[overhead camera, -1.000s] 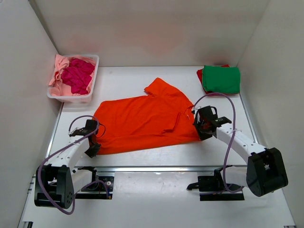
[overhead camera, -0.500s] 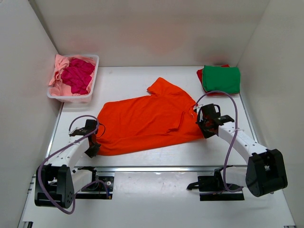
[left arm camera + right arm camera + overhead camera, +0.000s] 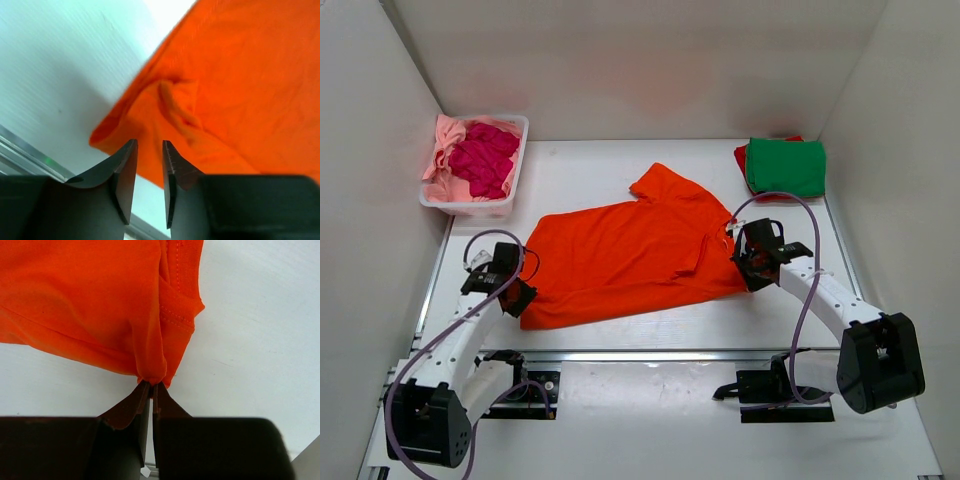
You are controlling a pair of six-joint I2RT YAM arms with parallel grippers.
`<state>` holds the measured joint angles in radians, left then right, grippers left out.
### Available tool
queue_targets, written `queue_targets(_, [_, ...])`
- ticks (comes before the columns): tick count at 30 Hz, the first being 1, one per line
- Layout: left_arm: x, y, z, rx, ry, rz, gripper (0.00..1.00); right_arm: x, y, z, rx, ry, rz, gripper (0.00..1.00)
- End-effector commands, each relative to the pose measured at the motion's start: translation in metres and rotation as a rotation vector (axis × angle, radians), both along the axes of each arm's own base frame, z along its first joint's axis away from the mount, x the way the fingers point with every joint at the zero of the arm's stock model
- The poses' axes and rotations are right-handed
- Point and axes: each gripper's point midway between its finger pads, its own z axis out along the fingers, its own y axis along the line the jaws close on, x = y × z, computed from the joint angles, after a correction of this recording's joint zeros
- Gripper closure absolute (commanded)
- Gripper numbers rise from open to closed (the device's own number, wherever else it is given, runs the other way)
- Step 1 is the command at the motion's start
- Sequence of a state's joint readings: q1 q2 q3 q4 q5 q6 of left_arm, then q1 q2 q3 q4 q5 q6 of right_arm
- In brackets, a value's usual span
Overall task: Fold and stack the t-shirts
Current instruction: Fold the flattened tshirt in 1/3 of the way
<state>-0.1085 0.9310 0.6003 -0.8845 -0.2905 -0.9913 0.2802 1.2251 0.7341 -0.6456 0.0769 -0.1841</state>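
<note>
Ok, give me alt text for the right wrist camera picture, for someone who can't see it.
The right gripper is shut on a bunched edge of the orange t-shirt, and the rest of the shirt spreads away from it across the white table.

white plastic basket [image 3: 468, 207] at far left, white table [image 3: 590, 170]

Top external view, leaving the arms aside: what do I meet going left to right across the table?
white basket → orange t-shirt → green t-shirt
</note>
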Motion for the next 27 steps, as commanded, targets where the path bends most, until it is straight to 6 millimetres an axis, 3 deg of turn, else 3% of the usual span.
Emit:
queue_targets(1, [-0.014,-0.016,-0.011,-0.070,0.053,-0.013,0.62,0.012,0.008,0.010,0.034,-0.037,-0.002,0.98])
queue_targets(9, [-0.043,-0.019,-0.026,-0.080,0.169,-0.025,0.59,0.011,0.006,0.009,0.046,-0.036,-0.012,0.98])
queue_targets(12, [-0.053,-0.017,-0.032,-0.070,0.208,-0.028,0.54,0.011,0.007,0.009,0.054,-0.035,-0.014,0.98])
queue_targets(17, [-0.056,-0.014,-0.042,-0.030,0.238,-0.057,0.42,0.011,0.007,0.006,0.056,-0.027,-0.022,0.97])
queue_targets(21, [-0.055,-0.008,-0.051,0.020,0.263,-0.065,0.41,0.010,0.009,0.006,0.066,-0.024,-0.012,0.98])
queue_targets(23, [-0.051,-0.005,-0.055,0.029,0.260,-0.053,0.50,0.012,0.011,0.008,0.078,-0.022,-0.007,0.99])
queue_targets(25, [-0.050,-0.004,-0.057,0.036,0.262,-0.051,0.76,0.011,0.013,0.008,0.100,-0.015,-0.002,0.99])
queue_targets(26, [-0.045,-0.003,-0.055,0.044,0.251,-0.052,1.00,0.010,0.012,0.007,0.106,-0.009,-0.006,0.99])
queue_targets(27, [-0.040,0.001,-0.052,0.064,0.241,-0.049,1.00,0.010,0.013,0.008,0.106,-0.013,0.000,0.99])
